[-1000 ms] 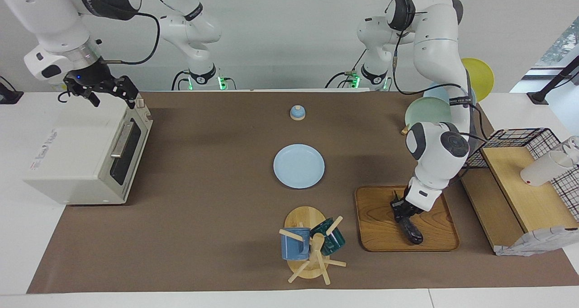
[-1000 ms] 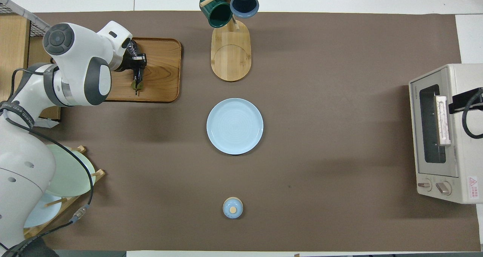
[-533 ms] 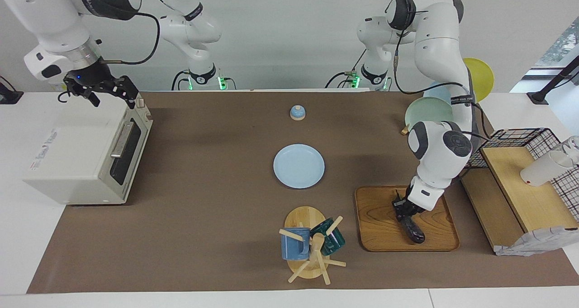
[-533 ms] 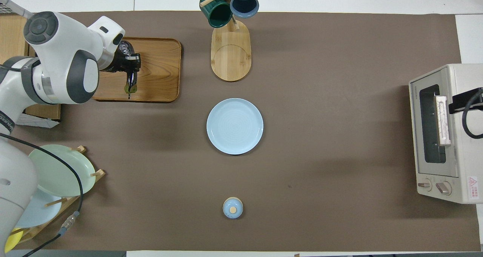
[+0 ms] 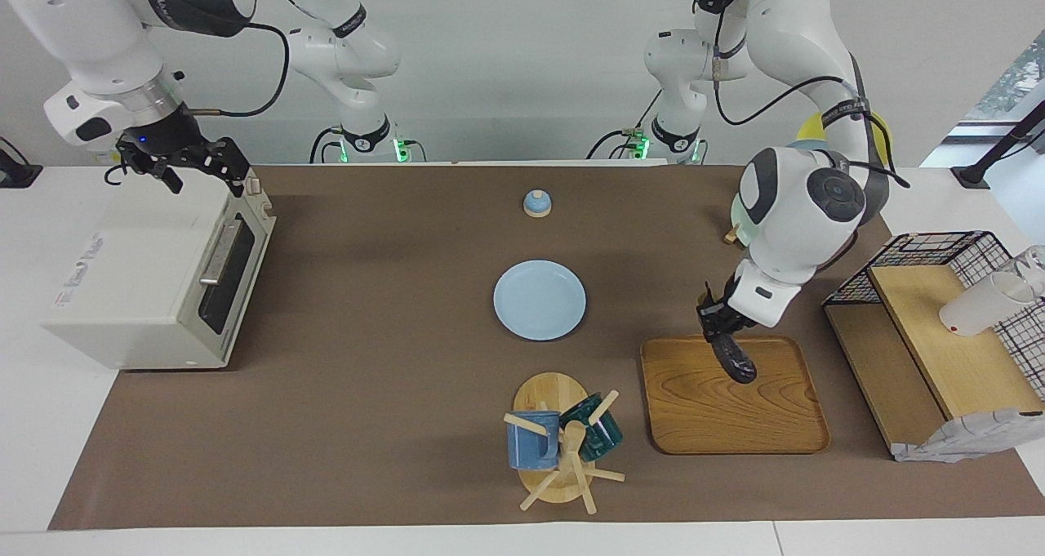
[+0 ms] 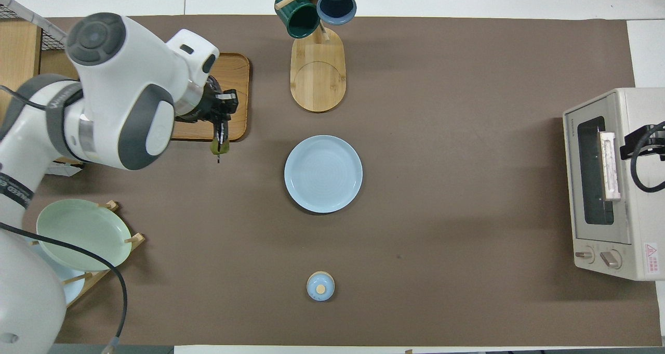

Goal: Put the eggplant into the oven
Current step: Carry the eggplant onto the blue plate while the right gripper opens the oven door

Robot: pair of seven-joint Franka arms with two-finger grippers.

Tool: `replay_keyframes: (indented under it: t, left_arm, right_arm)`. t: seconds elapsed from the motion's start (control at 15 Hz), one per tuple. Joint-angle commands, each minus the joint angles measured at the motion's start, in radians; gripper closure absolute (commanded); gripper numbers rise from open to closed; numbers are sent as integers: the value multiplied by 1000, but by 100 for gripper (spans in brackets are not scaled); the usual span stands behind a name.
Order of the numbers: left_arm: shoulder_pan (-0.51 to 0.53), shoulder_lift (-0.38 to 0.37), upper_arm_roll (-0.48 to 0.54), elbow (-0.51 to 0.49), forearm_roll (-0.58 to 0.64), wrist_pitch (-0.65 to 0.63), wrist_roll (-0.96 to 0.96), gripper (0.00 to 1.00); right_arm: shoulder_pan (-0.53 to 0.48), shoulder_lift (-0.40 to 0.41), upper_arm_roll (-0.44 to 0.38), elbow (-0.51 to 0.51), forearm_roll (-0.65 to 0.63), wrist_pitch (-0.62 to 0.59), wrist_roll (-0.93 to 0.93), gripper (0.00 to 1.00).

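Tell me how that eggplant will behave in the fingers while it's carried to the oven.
The eggplant hangs tilted from the left gripper, gripped near its stem end, so it may swing or pivot. Its glossy skin looks slippery; it could slide out. It keeps its shape over the tray, so it is probably stiff. The oven door looks shut, with the right gripper waiting over it.

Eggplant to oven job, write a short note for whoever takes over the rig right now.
Left gripper: shut on the eggplant, held in the air over the wooden tray at its edge nearer the robots.
Right gripper: waits over the oven, at its top edge above the door.
Oven door: closed; oven at the right arm's end of the table.
Done: eggplant picked up off the tray.
Left: open the door, carry the eggplant across, put it inside.
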Motion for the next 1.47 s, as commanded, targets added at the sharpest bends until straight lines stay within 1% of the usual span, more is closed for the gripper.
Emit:
replay_keyframes:
  t: [0.0, 0.13, 0.2, 0.27, 0.33, 0.4, 0.47, 0.6, 0.8, 1.0, 1.13, 1.33, 1.4]
  left_arm:
    - [-127, -75, 15, -153, -2, 94, -124, 100]
    - [-214, -106, 15, -262, -2, 212, -180, 100]
    - [-251, -98, 14, -282, -4, 252, -195, 100]
    - [-279, -81, 15, -284, -4, 276, -213, 100]
    - [-315, -48, 15, -282, -2, 305, -239, 100]
    - [-343, -28, 15, -284, -2, 334, -259, 100]
    - [-360, -21, 15, -285, -4, 349, -273, 100]
    - [-374, -18, 15, -291, -4, 351, -277, 100]
    - [-388, 15, 17, -290, -4, 409, -287, 100]
    - [-370, 28, 17, -261, -2, 409, -275, 100]
    - [-371, 37, 17, -261, -2, 411, -275, 100]
    - [-369, 37, 18, -261, -2, 411, -269, 100]
    - [-371, 37, 18, -262, -2, 406, -267, 96]
  right_arm:
    - [-15, -77, -3, -165, -3, 141, -23, 100]
    - [-48, -92, -3, -282, -25, 277, -20, 100]
    - [-51, -85, -3, -307, -26, 313, -16, 100]
    - [-49, -68, -3, -311, -29, 318, 7, 100]
    - [-46, -50, -3, -311, -48, 320, 19, 100]
    - [-46, -36, -2, -313, -99, 327, 20, 100]
    - [-46, -22, -2, -315, -109, 330, 20, 100]
    - [-46, -13, -2, -322, -120, 333, 21, 100]
    - [-51, -13, -2, -374, -120, 398, 24, 100]
    - [-43, 0, 0, -396, -120, 450, 38, 100]
    - [-31, 23, 1, -410, -118, 488, 91, 100]
    - [14, 56, 1, -456, -115, 585, 156, 100]
    - [14, 76, 1, -468, -112, 629, 165, 100]
